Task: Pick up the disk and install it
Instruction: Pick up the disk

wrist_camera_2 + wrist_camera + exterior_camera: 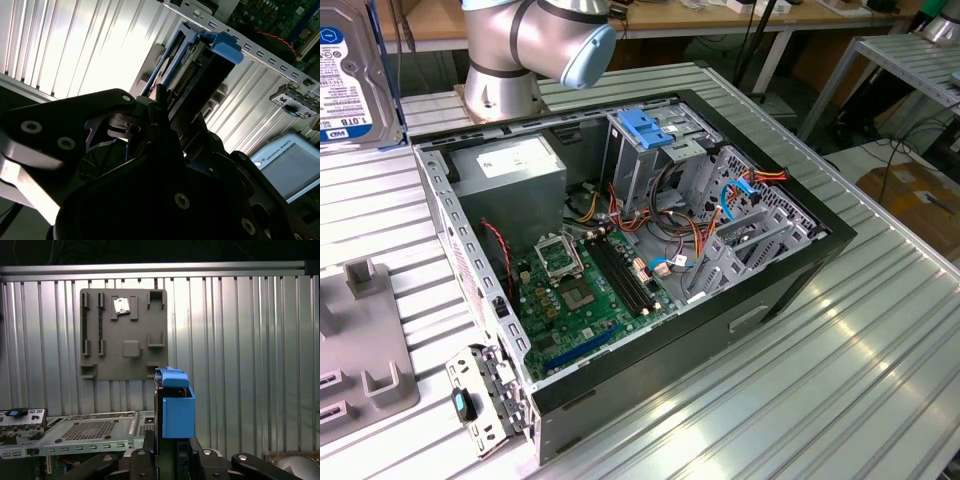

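Clamping the disk (177,410), the fingers (149,442) hold it outside the open computer case (820,235).

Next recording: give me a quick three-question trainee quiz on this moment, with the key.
1. True or false: the disk lies inside the computer case.
2. What does the claw grip? A) the disk B) a cable C) nothing
3. Fill in: the drive cage in the case has a ____ plastic top.
Key: 1 false; 2 A; 3 blue.
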`<state>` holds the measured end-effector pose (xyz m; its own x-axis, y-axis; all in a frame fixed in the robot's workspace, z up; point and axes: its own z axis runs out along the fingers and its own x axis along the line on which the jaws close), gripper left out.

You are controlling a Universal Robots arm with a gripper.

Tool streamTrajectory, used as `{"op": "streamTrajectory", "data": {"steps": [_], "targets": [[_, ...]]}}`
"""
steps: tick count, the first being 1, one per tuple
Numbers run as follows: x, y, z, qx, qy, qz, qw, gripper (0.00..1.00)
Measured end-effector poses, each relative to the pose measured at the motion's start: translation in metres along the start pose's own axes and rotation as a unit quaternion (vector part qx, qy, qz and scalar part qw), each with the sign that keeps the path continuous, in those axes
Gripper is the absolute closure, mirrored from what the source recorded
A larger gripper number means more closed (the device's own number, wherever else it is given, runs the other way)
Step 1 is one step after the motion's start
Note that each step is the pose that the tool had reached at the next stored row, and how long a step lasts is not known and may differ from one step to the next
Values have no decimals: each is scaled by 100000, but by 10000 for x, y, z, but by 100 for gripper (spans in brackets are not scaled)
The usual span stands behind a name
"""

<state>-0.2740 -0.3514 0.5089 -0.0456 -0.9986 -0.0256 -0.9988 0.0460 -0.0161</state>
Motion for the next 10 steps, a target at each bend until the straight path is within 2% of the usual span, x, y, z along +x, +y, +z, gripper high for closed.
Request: {"op": "streamTrajectory", "data": {"steps": [4, 10], "targets": [[-3, -70, 2, 4, -4, -1, 100000, 65], [-10, -207, 4, 0, 1, -1, 100000, 65]]}}
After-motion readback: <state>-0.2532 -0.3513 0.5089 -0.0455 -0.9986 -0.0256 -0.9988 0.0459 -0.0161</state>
